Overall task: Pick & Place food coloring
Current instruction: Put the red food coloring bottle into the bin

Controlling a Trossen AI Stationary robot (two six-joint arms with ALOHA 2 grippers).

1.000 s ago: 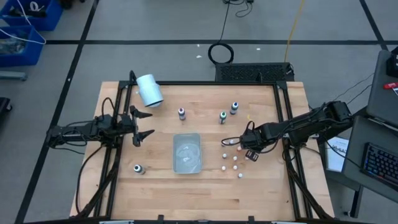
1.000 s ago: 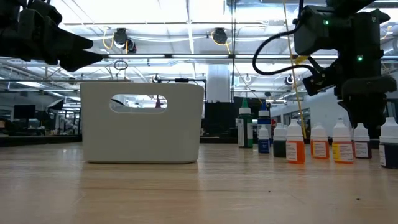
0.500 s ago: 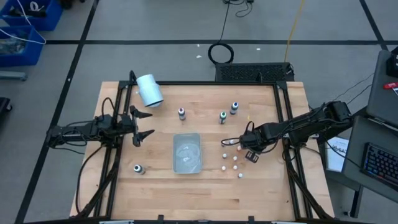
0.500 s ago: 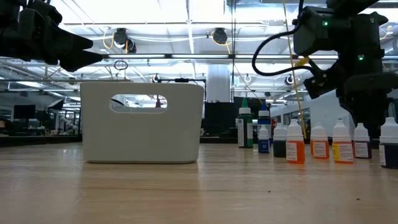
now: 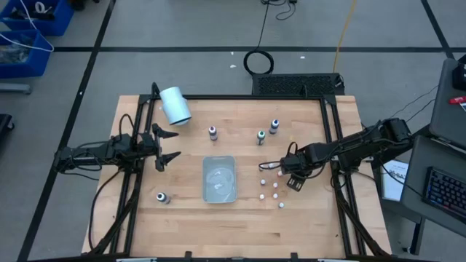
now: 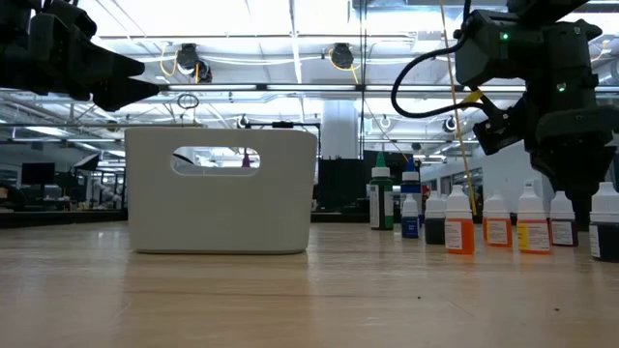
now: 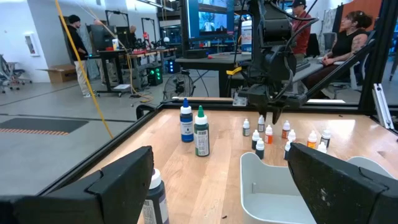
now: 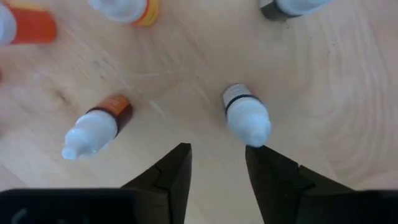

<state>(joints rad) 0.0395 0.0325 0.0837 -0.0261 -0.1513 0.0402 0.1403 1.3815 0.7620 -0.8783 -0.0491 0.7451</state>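
High view: straight down from well above, whole table (image 5: 233, 218) and both arms inside the frame, floor showing past the far and side edges. Low view: at table-top height, level across the wood to the white bin (image 6: 221, 189) and into the room; left wrist view looks from the left edge across to the right edge, sharing that bin (image 7: 273, 186) and the small bottles (image 7: 268, 133). Right wrist view: very near, facing down onto the wood and those bottles (image 8: 245, 115).

Both arms (image 5: 95, 154) are matte black, jointed, with angular wedge-shaped fingers (image 8: 168, 175). A black cable (image 6: 426, 70) loops from the right arm (image 5: 357, 148). Small green lights (image 6: 504, 37) glow on its wrist housing.
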